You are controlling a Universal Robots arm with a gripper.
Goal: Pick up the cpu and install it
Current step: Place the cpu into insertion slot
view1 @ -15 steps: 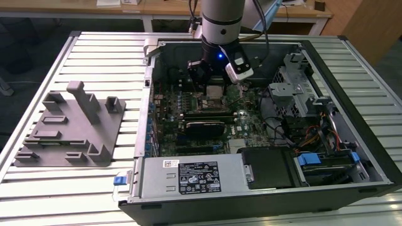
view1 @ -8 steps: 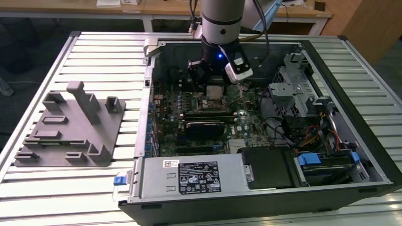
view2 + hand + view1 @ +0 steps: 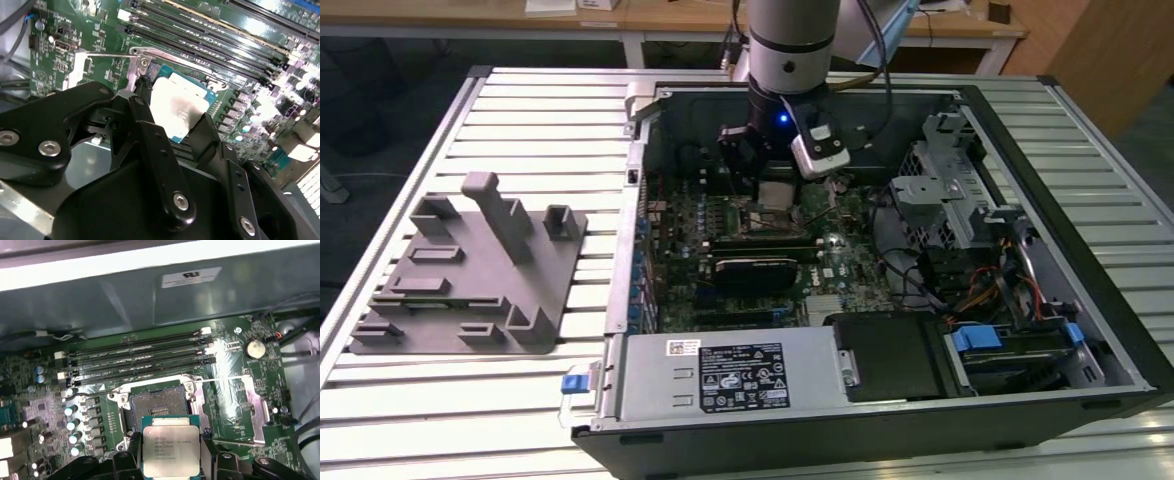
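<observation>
The cpu (image 3: 171, 445), a flat silvery square with a blue-green edge, is clamped between the black fingers (image 3: 207, 450) of my gripper (image 3: 171, 460). It hangs just above the motherboard, close in front of the open black socket (image 3: 156, 408) with its metal frame. In the second wrist view the cpu (image 3: 179, 107) shows bright between the fingers (image 3: 147, 130), beside the socket's raised lever (image 3: 107, 55). In the exterior view my gripper (image 3: 774, 185) is lowered inside the open computer case (image 3: 1107, 330), over the socket (image 3: 767, 212), with the cpu (image 3: 778, 192) at its tips.
Memory slots (image 3: 140, 357) run beside the socket, and a round battery (image 3: 255, 347) sits on the board. The case holds a power supply (image 3: 727, 375), drive bays (image 3: 961, 200) and cables. A grey plastic fixture block (image 3: 474, 275) lies on the slatted table (image 3: 520, 110), on the exterior view's left.
</observation>
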